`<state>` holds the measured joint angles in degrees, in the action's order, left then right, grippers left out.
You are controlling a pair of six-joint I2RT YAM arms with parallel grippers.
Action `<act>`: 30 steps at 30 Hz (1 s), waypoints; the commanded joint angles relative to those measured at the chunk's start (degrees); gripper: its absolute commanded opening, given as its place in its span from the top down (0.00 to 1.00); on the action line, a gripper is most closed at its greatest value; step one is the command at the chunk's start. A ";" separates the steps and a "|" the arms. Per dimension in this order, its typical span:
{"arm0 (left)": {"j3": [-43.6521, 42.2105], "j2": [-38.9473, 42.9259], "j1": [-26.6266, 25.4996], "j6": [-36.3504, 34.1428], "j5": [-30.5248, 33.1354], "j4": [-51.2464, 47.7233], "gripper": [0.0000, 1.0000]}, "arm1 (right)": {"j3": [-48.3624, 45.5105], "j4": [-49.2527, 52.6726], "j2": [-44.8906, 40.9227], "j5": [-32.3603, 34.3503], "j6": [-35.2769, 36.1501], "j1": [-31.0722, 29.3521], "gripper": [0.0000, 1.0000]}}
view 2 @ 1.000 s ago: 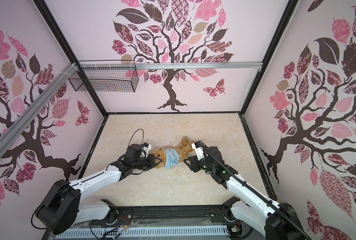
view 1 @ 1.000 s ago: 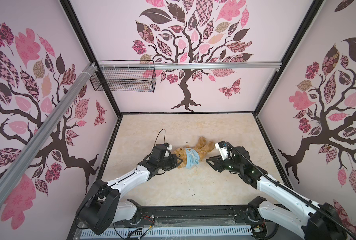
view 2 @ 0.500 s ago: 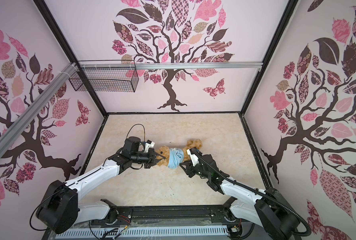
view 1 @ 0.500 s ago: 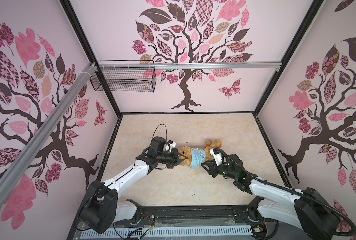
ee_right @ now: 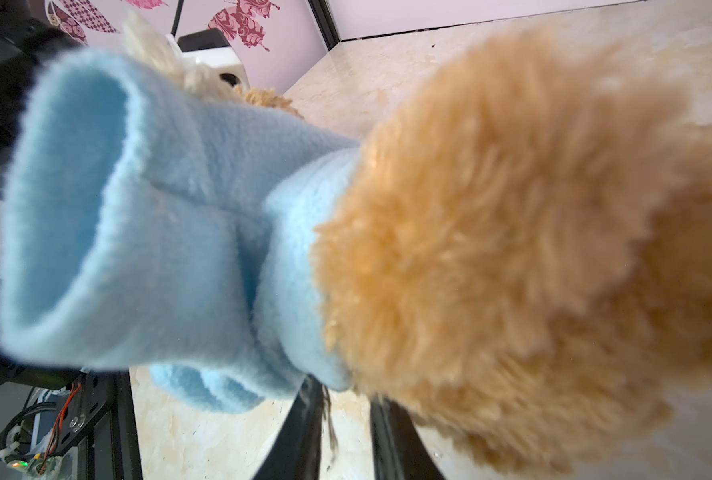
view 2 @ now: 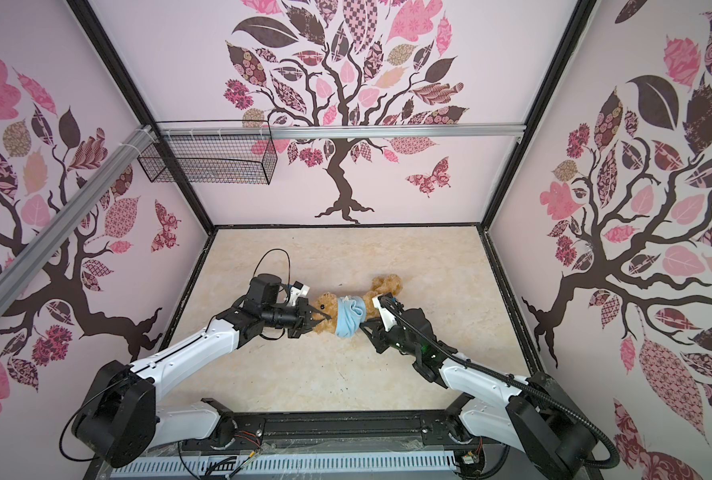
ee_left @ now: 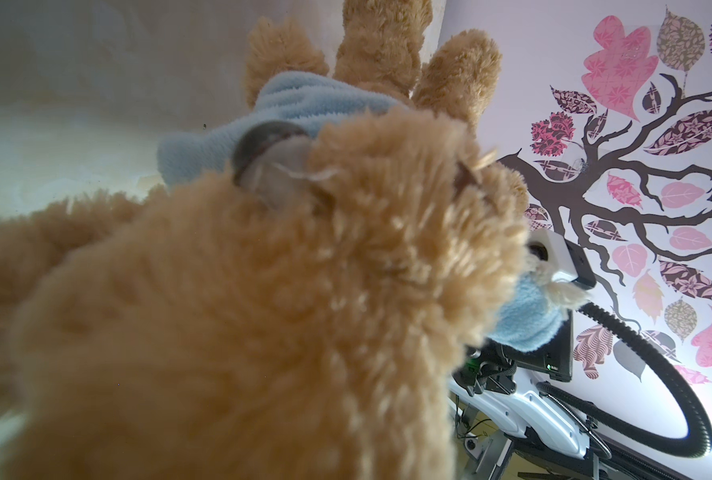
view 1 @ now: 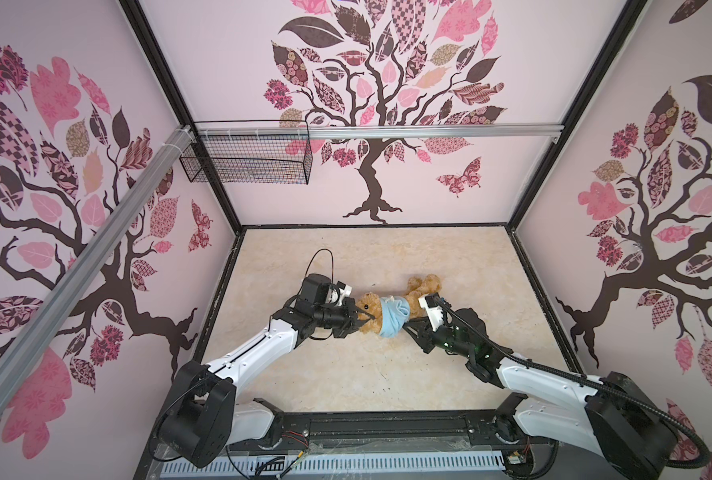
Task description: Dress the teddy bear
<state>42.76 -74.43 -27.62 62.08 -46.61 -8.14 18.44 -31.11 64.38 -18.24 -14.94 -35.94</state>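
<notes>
The teddy bear (view 1: 369, 302) is hanging out mid-table (view 1: 346, 374), stretching between both arms, with a light blue hoodie (view 1: 392, 316) bunching around its belly. The left gripper (view 1: 360, 319) is clamping tight on the bear's head. The right gripper (view 1: 407, 325) is sitting at the hoodie's hem. Its fingers (ee_right: 294, 436) are showing a gap but the tips are hiding, so I can't tell if it's gripping.

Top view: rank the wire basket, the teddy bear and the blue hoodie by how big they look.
1. wire basket, though it is mounted higher up, so nearness to the camera may inflate it
2. teddy bear
3. blue hoodie
</notes>
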 commanded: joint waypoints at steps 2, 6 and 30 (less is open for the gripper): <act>2.22 0.30 -0.43 -1.67 -1.47 0.25 1.00 | 2.14 -3.54 -0.88 -1.96 1.27 -0.17 0.76; 2.11 0.25 -0.60 -1.67 -1.38 0.25 1.00 | 1.82 -3.54 -1.95 -1.67 1.30 -0.18 0.77; 7.36 1.01 -1.47 -22.32 15.94 -21.66 1.00 | 3.25 11.60 -5.31 10.08 -10.23 10.81 1.00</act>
<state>46.24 -74.39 -29.26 50.92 -38.59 -18.74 19.68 -24.56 61.28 -12.43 -19.44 -30.48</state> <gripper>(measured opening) 0.068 0.049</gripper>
